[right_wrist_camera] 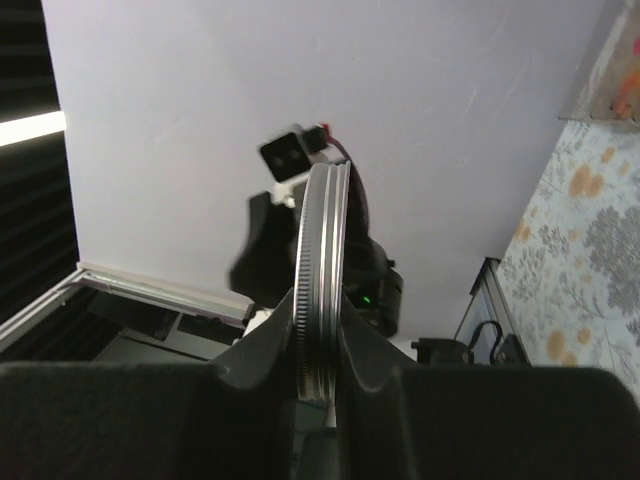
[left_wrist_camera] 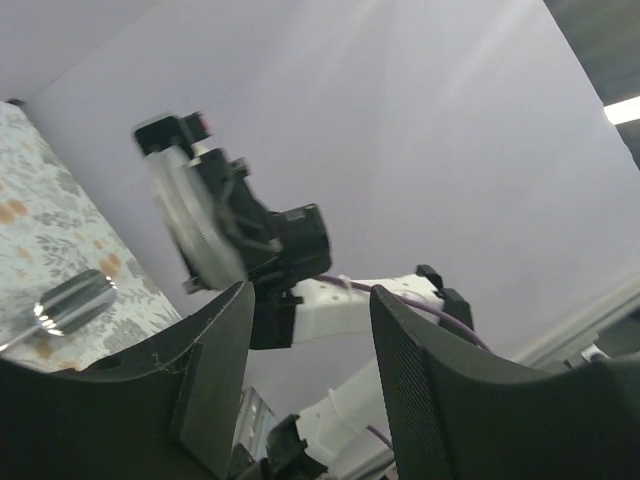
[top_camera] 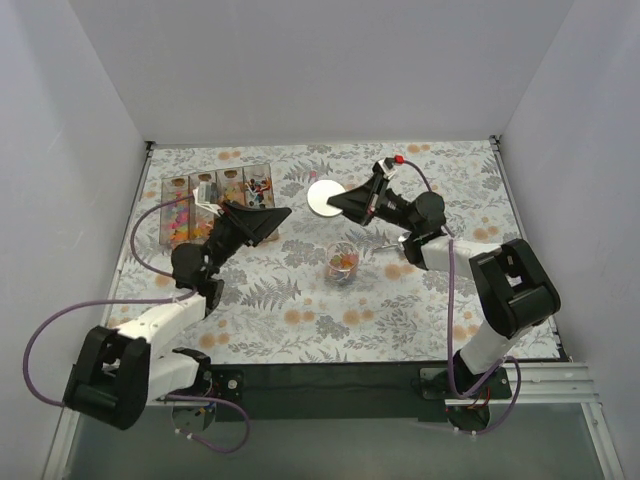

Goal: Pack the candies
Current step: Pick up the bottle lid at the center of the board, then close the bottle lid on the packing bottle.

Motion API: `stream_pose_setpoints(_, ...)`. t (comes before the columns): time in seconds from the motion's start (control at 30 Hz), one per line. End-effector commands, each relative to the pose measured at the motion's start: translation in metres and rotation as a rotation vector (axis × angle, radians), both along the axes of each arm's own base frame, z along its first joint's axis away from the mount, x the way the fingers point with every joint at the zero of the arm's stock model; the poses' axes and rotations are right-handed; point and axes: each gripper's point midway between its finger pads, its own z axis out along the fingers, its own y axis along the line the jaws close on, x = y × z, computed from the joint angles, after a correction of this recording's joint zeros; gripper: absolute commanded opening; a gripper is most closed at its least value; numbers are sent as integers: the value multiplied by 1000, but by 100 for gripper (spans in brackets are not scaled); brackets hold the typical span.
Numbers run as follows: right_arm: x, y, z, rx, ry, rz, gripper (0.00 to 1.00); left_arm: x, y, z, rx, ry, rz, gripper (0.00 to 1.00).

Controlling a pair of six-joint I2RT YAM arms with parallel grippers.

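A small clear jar [top_camera: 343, 264] holding mixed-colour candies [top_camera: 342, 260] stands on the flowered cloth at mid table. More candies [top_camera: 178, 214] lie in the left compartment of a clear divided tray [top_camera: 215, 183] at the back left. My right gripper [top_camera: 338, 203] is shut on a round metal lid [top_camera: 324, 196], held above the cloth behind the jar. The lid shows edge-on between the fingers in the right wrist view [right_wrist_camera: 322, 280]. My left gripper [top_camera: 272, 220] is open and empty, raised, left of the jar and pointing at the lid [left_wrist_camera: 192, 225].
A shiny metal piece [left_wrist_camera: 68, 302], perhaps the scoop's handle, lies on the cloth below the right arm. White walls close the back and both sides. A black strip runs along the table's near edge [top_camera: 330, 375].
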Motion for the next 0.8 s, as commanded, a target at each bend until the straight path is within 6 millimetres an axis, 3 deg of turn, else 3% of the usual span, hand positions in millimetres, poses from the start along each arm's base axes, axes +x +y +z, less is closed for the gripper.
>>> stream_pose_setpoints(0.0, -54, -29, 33, 109, -377, 11, 4, -30, -7, 36, -20, 91, -178, 49)
stream_pose_setpoints(0.03, -55, -34, 24, 86, -365, 9, 4, -22, -12, 15, 54, 199, -171, 52)
stream_pose_setpoints(0.1, -66, -42, 3, 48, -322, 7, 4, -23, -14, 21, 162, 131, -146, 53)
stream_pose_setpoints(0.2, -81, -54, -28, -17, -282, 19, 3, -16, -19, -13, 331, 275, -147, 56)
stream_pose_setpoints(0.37, -101, -61, -65, -98, -244, 49, 3, -24, -37, -56, 461, 371, -200, 59)
stream_pose_setpoints(0.5, -99, -59, -89, -172, -217, 51, 3, -32, -52, -92, 554, 439, -222, 61)
stream_pose_setpoints(0.53, -95, -57, -87, -177, -231, 51, 3, -29, -55, -100, 569, 461, -216, 61)
stream_pose_setpoints(0.77, -67, -46, -98, -230, -231, 50, 4, -21, -62, -115, 609, 498, -204, 61)
